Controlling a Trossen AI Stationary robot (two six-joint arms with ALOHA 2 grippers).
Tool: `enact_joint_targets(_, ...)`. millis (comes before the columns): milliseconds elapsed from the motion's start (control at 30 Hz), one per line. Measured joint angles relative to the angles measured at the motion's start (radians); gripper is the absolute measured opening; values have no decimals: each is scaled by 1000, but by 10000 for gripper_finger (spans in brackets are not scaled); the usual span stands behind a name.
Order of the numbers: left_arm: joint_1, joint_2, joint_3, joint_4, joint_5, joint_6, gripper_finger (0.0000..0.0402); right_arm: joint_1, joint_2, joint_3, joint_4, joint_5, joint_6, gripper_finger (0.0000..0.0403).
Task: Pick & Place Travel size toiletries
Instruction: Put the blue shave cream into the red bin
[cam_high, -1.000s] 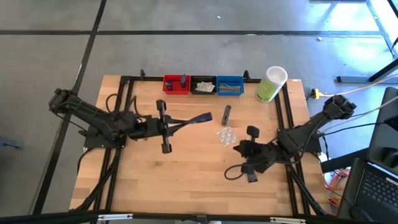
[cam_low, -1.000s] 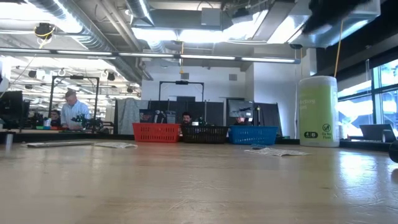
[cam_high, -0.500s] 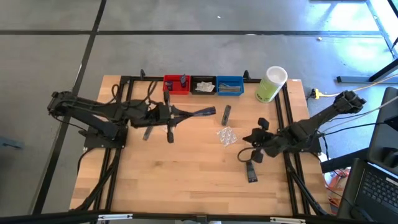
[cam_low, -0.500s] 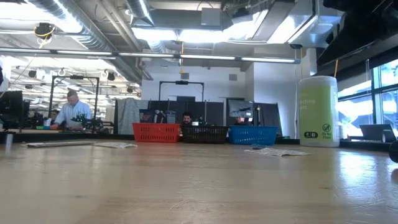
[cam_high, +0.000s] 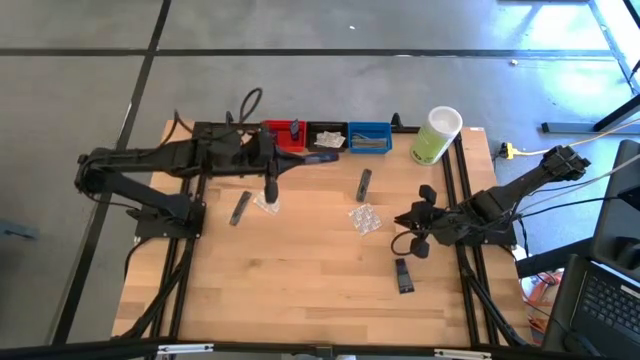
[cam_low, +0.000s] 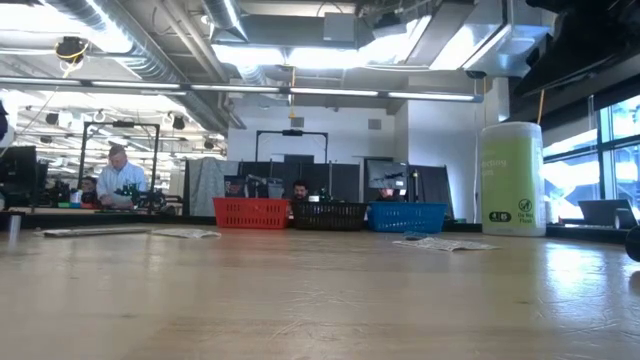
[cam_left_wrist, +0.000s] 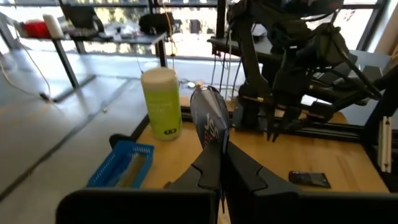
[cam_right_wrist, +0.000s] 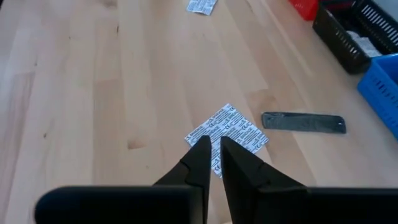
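We have a navy tube (cam_left_wrist: 210, 121) pinched in the closed left gripper (cam_high: 322, 156), in front of the red bin (cam_high: 283, 136) and black bin (cam_high: 327, 137); we should centre it over one bin before releasing. The right gripper (cam_right_wrist: 214, 160), jaws barely parted and empty, aims at the white printed packet (cam_right_wrist: 227, 132). We cannot tell which bin is meant, and the bins' contents are hard to make out.
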Motion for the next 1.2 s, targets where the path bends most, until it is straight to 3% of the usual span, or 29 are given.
enact_joint_targets(233,76,63,82,-181,92,0,3,0,0,1,0,-16,0,52)
enact_joint_targets(433,122,171,208,-410,69,117,3,0,0,2,8,-16,0,64)
enact_joint_targets(767,222,346,444,-642,5,98,3,0,0,2,8,-16,0,83)
enact_joint_targets(1200,463,427,468,-749,-24,-65,3,0,0,2,8,-15,0,104)
